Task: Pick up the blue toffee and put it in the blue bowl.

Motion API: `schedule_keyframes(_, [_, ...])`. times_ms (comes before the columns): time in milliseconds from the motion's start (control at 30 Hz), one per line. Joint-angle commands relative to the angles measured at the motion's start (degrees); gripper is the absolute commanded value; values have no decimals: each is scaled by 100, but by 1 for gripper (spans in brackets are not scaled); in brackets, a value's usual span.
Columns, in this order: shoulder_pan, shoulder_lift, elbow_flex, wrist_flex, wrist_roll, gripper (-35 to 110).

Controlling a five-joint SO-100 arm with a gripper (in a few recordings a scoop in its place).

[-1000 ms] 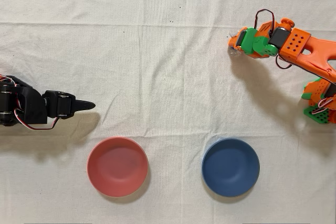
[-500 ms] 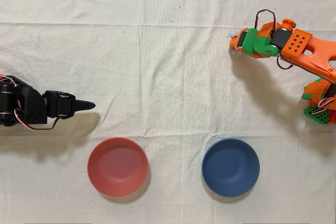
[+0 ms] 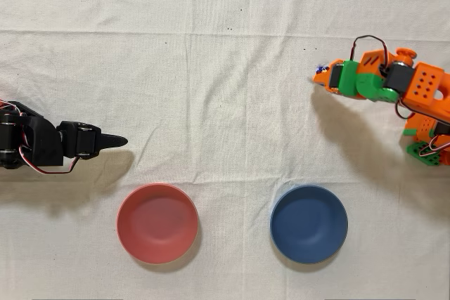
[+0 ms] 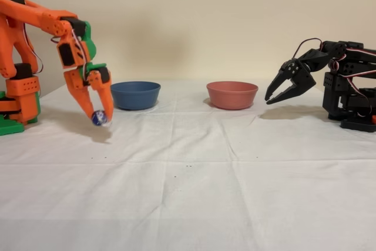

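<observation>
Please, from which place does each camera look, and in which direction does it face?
Overhead view: sits above, looks straight down on the cloth; the orange arm enters at right, its gripper shut on the blue toffee.
Fixed view: stands at table height, looks across the cloth toward the wall; the orange arm is at left, holding the toffee just above the cloth.
Shared: blue bowl, red bowl, idle black arm, mirrored left to right.
</observation>
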Motion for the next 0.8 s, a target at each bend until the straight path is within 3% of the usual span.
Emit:
schedule_keyframes(0, [-448, 932, -308, 387, -26, 12])
schedule_keyframes(333, [-1846, 1362, -1468, 1037, -105, 12])
schedule_keyframes(767, [-3814, 817, -2188, 923, -185, 11])
